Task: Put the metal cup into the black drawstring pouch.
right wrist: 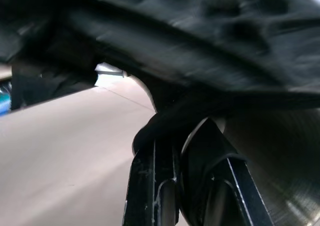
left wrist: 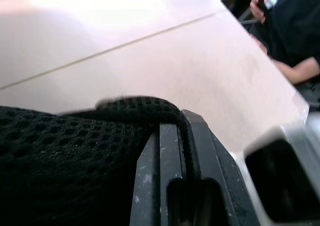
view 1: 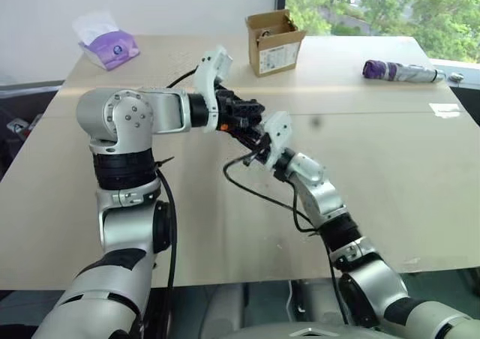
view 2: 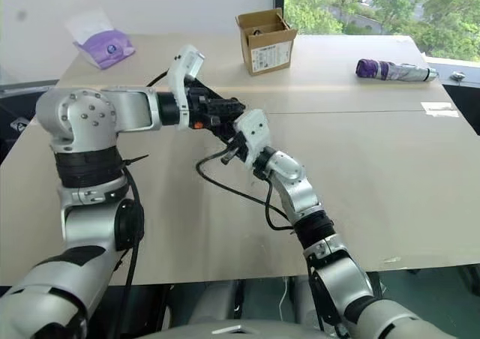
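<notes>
Left gripper (left wrist: 172, 151) clamped shut on black drawstring pouch (left wrist: 65, 161) mesh edge, arm bent across mid-table. Right gripper (right wrist: 175, 161) pinched on the metal cup's rim, reaching up-left to meet it above the table (view 1: 390, 174). Metal cup (right wrist: 280, 156) sits in the right fingers, against the pouch.

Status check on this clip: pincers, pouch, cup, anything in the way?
Left pincer shut on the black drawstring pouch, held above the table. Right pincer shut on the metal cup's wall. Metal cup close beside the pouch. Nothing in the way.
</notes>
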{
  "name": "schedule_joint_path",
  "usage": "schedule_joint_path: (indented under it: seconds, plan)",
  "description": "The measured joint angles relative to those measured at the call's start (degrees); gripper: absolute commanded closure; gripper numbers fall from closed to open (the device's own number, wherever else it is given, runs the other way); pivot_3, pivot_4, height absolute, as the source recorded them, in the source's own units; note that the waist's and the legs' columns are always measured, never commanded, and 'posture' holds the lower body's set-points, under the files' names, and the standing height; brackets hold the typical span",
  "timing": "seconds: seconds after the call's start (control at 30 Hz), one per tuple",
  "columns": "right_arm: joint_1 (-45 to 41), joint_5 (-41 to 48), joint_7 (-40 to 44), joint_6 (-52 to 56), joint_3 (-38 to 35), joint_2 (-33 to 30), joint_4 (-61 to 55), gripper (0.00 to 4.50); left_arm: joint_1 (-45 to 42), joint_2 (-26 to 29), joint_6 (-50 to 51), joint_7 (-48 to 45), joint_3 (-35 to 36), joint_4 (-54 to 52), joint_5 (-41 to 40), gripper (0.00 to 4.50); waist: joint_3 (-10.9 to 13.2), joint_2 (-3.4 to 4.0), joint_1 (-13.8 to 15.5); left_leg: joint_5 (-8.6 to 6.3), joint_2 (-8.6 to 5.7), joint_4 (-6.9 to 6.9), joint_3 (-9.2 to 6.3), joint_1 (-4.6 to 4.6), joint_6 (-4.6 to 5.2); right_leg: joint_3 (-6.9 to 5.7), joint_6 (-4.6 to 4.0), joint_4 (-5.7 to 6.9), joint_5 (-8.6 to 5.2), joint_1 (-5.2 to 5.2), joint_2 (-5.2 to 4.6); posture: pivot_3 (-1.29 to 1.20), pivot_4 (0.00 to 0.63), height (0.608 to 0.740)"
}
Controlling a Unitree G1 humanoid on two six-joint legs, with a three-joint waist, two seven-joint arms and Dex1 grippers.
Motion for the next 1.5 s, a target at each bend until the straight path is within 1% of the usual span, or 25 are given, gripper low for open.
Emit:
schedule_joint_path:
  seconds: [0.03, 0.1, 0.13, 0.17, 0.2, 0.3, 0.4, 0.5, 0.57, 0.63, 0.8, 0.87, 0.97, 1.03, 1.07, 1.13, 1.17, 1.27, 1.4, 1.47, 1.5]
  plan:
    - [0.00, 1.00, -0.15, 0.57, -1.05, 0.99, 0.29, 4.47, 0.00, -0.06, 0.14, 0.00, 0.04, -0.02, -0.02, 4.50, 0.00, 0.00, -0.05, 0.00, 0.02, -0.01, -0.01, 0.00, 0.00, 0.00, 0.00, 0.00, 0.00, 0.00, 0.00, 0.00, 0.150, 0.740]
    - [-0.15, 9.36, -0.55, 7.35, -4.91, 1.65, -0.09, 4.47, 0.75, -0.37, 2.17, 0.11, -0.05, -1.10, -0.75, 4.50, 0.00, 0.00, -0.02, 0.00, 0.01, -0.03, -0.02, 0.01, -0.01, 0.00, -0.01, 0.00, 0.00, 0.02, -0.04, 0.00, 0.150, 0.740]
    - [-0.15, 15.69, -0.70, 12.43, -8.90, 1.66, -0.17, 4.47, 3.09, 0.28, 3.12, 0.09, -0.04, -3.45, -2.32, 4.50, 0.00, 0.00, -0.02, 0.00, 0.02, -0.03, -0.13, 0.00, -0.01, 0.01, -0.01, 0.00, 0.00, 0.02, -0.07, 0.00, 0.150, 0.740]
    - [-0.15, 17.22, -0.73, 13.66, -10.15, 1.66, -0.17, 4.47, 3.75, 0.46, 3.45, 0.09, -0.04, -3.84, -2.53, 4.50, 0.00, 0.00, 0.00, 0.00, 0.01, -0.02, -0.17, -0.01, -0.01, 0.01, -0.01, 0.00, 0.00, 0.02, -0.08, 0.00, 0.150, 0.740]
    - [-0.15, 21.48, -0.45, 17.09, -12.41, 1.66, -0.78, 4.47, 5.62, 1.14, 3.67, 0.27, 0.01, -4.77, -3.32, 4.50, 0.00, 0.00, 0.00, 0.00, 0.01, -0.02, -0.23, -0.01, -0.01, 0.00, -0.01, -0.01, 0.01, 0.01, -0.06, 0.00, 0.150, 0.740]
    - [-0.12, 25.69, 0.82, 21.42, -12.75, 1.65, -2.66, 4.47, 6.58, 1.24, 3.81, 0.78, 0.01, -6.50, -4.01, 4.50, 0.00, 0.01, -0.12, 0.00, 0.01, -0.04, -0.19, -0.01, 0.00, 0.00, -0.01, 0.01, 0.00, -0.02, -0.02, 0.00, 0.150, 0.740]
    - [0.01, 25.14, 1.70, 21.15, -12.64, 1.56, -4.51, 4.47, 6.03, 1.56, 3.76, 0.49, 0.67, -6.79, -4.54, 4.50, 0.01, 0.01, -0.04, 0.00, 0.00, -0.04, -0.02, 0.00, 0.00, -0.01, -0.01, 0.00, 0.00, -0.01, -0.02, 0.00, 0.150, 0.740]
    - [0.48, 21.19, 1.79, 18.80, -12.49, 1.45, -6.21, 4.47, 5.02, 1.76, 3.73, -0.27, 0.53, -5.86, -4.88, 4.50, 0.00, 0.01, 0.09, 0.00, -0.01, -0.03, -0.01, 0.01, 0.00, -0.02, -0.01, 0.00, 0.00, 0.01, -0.02, 0.00, 0.150, 0.740]
    - [0.47, 13.65, 1.81, 13.72, -9.98, -0.71, -5.85, 4.47, 4.51, 1.59, 3.70, -0.69, -0.32, -4.00, -4.86, 4.50, 0.00, 0.01, 0.09, 0.00, -0.02, -0.02, 0.00, 0.01, 0.00, -0.01, -0.01, 0.01, 0.00, 0.00, -0.02, 0.00, 0.150, 0.740]
    - [0.20, 8.32, 1.81, 9.92, -9.21, -1.44, -4.44, 4.47, 4.32, 1.37, 3.71, -0.64, -0.49, -2.25, -4.66, 4.50, 0.00, 0.01, 0.02, 0.00, -0.02, -0.02, 0.01, 0.02, 0.00, 0.00, -0.01, 0.01, 0.00, 0.00, -0.02, 0.00, 0.150, 0.740]
    - [-0.64, 3.25, 1.91, 4.71, -9.14, -2.24, -1.11, 4.47, 3.70, 0.07, 3.78, 0.67, -0.12, 0.42, -4.61, 4.50, 0.00, 0.01, -0.02, 0.01, -0.01, -0.02, 0.00, 0.01, -0.01, 0.01, -0.01, 0.01, 0.00, 0.00, -0.02, 0.00, 0.150, 0.740]
    - [-0.63, 4.12, 1.92, 5.83, -9.24, -2.20, -0.93, 4.47, 3.70, 0.02, 3.79, 1.06, -0.01, 1.08, -4.69, 4.50, 0.00, 0.01, -0.06, 0.01, 0.00, -0.03, 0.00, 0.01, -0.01, 0.01, -0.01, 0.00, 0.00, -0.01, -0.02, 0.00, 0.150, 0.740]
    - [-0.11, 9.81, 3.18, 11.30, -10.71, -0.99, -2.12, 4.47, 3.71, 1.34, 3.78, 0.82, -0.14, 0.86, -5.03, 4.50, 0.00, 0.01, -0.04, 0.01, 0.00, -0.04, -0.01, 0.00, -0.01, 0.00, -0.01, -0.01, 0.00, 0.00, -0.03, 0.00, 0.150, 0.740]
    - [0.04, 11.86, 3.42, 13.36, -10.98, -0.57, -2.87, 4.47, 4.06, 2.26, 3.57, -0.09, -0.61, -0.17, -5.19, 4.50, 0.00, 0.01, -0.06, 0.01, 0.00, -0.04, 0.00, 0.00, -0.01, 0.00, -0.01, -0.01, 0.00, 0.00, -0.03, 0.00, 0.150, 0.740]
    - [0.25, 13.30, 3.52, 14.85, -11.54, 0.09, -3.36, 4.47, 4.31, 3.26, 2.85, -1.10, -1.58, -0.94, -5.21, 4.50, 0.00, 0.01, -0.09, 0.01, 0.00, -0.05, -0.01, 0.01, -0.01, 0.01, -0.01, 0.00, 0.00, -0.01, -0.02, 0.00, 0.150, 0.740]
    - [0.34, 16.25, 3.53, 17.92, -12.70, 1.01, -4.36, 4.47, 6.07, 5.59, -1.80, -3.70, -4.63, -3.97, -5.09, 4.50, 0.00, 0.01, -0.05, 0.01, 0.00, -0.08, 0.00, 0.01, -0.02, 0.02, -0.01, 0.00, 0.00, -0.01, -0.03, 0.00, 0.150, 0.740]
    - [0.31, 17.15, 3.53, 18.96, -13.05, 1.02, -4.94, 4.47, 6.51, 5.90, -3.26, -4.45, -5.08, -4.49, -5.08, 4.50, 0.00, 0.01, 0.02, 0.01, 0.00, -0.07, 0.01, 0.01, -0.02, 0.02, -0.01, -0.01, 0.00, -0.01, -0.03, 0.00, 0.150, 0.740]
    - [-0.38, 18.97, 3.08, 21.64, -14.37, 1.21, -6.16, 4.47, 6.84, 5.96, -6.18, -5.64, -5.18, -4.70, -5.20, 4.50, 0.00, 0.01, 0.29, 0.01, -0.01, -0.04, -0.03, -0.01, -0.02, -0.02, -0.01, -0.01, 0.00, 0.00, -0.04, 0.00, 0.150, 0.740]
    - [-1.85, 21.34, 1.65, 25.75, -16.29, 1.26, -7.25, 4.47, 5.95, 3.70, -6.54, -4.40, -2.56, -2.52, -6.12, 4.50, 0.00, 0.01, 0.12, 0.01, -0.01, -0.03, -0.02, 0.00, -0.01, -0.01, -0.01, 0.01, 0.00, 0.00, -0.03, 0.00, 0.150, 0.740]
    - [-2.35, 21.91, 0.89, 27.88, -16.67, 1.28, -7.27, 4.47, 5.86, 3.76, -6.52, -4.09, -2.15, -1.42, -6.64, 4.50, 0.00, 0.01, -0.07, 0.01, -0.01, -0.04, -0.01, 0.00, -0.01, 0.00, -0.01, 0.01, 0.00, -0.01, -0.02, 0.00, 0.150, 0.740]
    - [-2.36, 22.15, 0.57, 30.23, -16.52, 1.23, -7.08, 4.47, 5.77, 4.36, -8.14, -3.98, -2.11, -1.21, -6.10, 4.50, 0.00, 0.00, -0.32, 0.01, 0.00, -0.06, -0.01, 0.00, -0.01, 0.00, -0.01, 0.01, 0.00, -0.02, -0.02, 0.00, 0.150, 0.740]
